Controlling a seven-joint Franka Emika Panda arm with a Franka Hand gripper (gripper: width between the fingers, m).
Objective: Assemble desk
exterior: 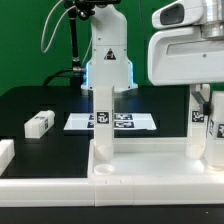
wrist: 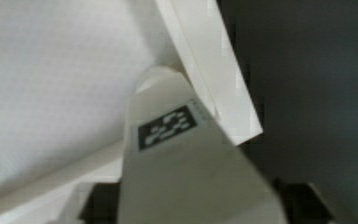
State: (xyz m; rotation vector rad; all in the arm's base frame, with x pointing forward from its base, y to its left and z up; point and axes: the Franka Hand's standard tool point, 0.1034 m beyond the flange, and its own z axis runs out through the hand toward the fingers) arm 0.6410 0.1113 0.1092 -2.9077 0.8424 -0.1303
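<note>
The white desk tabletop (exterior: 150, 172) lies across the front of the exterior view with its rimmed side up. One tagged leg (exterior: 107, 125) stands upright in it near the exterior view's middle. My gripper (exterior: 203, 98) comes down at the exterior view's right and is shut on a second tagged leg (exterior: 202, 135), which stands upright at the tabletop's right end. In the wrist view this leg (wrist: 172, 135) runs between my dark fingers (wrist: 101, 203), next to the tabletop's rim (wrist: 211, 70). The gripper (wrist: 201, 208) grips its near end. Its lower end is in view.
A loose tagged leg (exterior: 38, 123) lies on the black table at the exterior view's left. Another white piece (exterior: 5, 155) shows at the left edge. The marker board (exterior: 135, 122) lies behind the standing leg. The arm's base (exterior: 105, 60) stands at the back.
</note>
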